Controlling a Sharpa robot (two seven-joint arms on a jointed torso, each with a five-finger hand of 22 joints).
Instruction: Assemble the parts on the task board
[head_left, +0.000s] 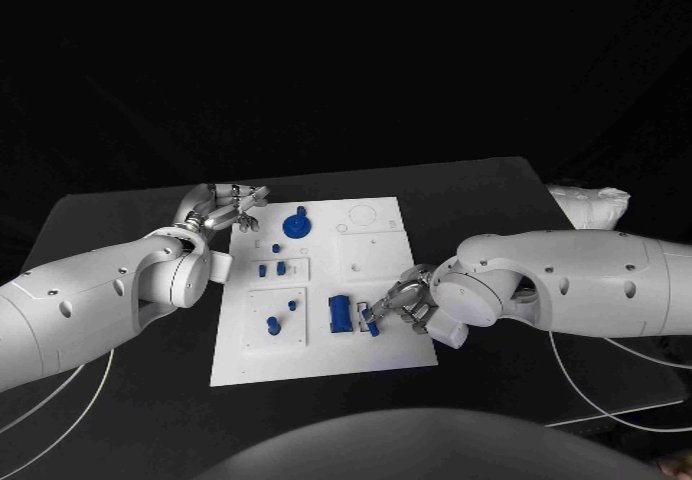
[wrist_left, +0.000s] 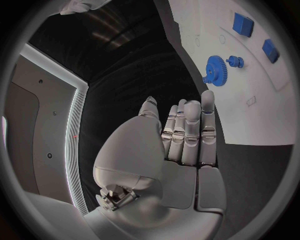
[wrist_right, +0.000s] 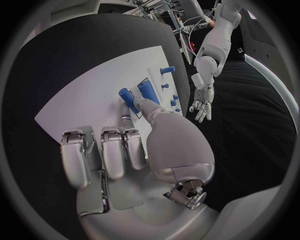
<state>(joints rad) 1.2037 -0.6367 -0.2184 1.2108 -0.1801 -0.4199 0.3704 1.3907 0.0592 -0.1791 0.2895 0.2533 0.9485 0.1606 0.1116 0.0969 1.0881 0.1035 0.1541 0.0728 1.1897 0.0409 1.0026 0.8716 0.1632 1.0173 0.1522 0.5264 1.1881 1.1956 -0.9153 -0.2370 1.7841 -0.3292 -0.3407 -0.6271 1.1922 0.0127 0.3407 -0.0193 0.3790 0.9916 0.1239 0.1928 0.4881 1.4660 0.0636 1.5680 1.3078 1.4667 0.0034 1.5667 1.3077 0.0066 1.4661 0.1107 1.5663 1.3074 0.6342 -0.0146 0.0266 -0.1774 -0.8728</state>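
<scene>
On the black table (head_left: 130, 215) lies the flat white rectangular task board (head_left: 320, 350), its long side running away from the robot.

Nearest to the robot, over the right part of the board, is the right silver many-fingered hand (head_left: 400, 305). It hangs just beside the thick blue cylinder, which lies in the near half of the board. In the right wrist view the fingers (wrist_right: 114, 152) are curled down toward the board and the thumb reaches forward to a blue cylinder-shaped part (wrist_right: 128, 97). The thumb tip seems to touch this part, but I cannot tell if the hand really holds it, because the hand covers the contact.

To the left of the thick cylinder, on a raised white square plate, sits a small blue peg-like part (head_left: 273, 324). A little farther away, on another small plate, stand two small blue pieces (head_left: 268, 269).

Farther still, close to the far edge of the board, lies the round blue toothed gear (head_left: 296, 224); in the left wrist view a small blue knob (wrist_left: 235, 61) is just beside it.

The left silver many-fingered hand (head_left: 228, 210) is farthest, at the far left corner of the board, over the table. Its fingers (wrist_left: 190, 127) are stretched out straight, close together, and it holds nothing.
</scene>
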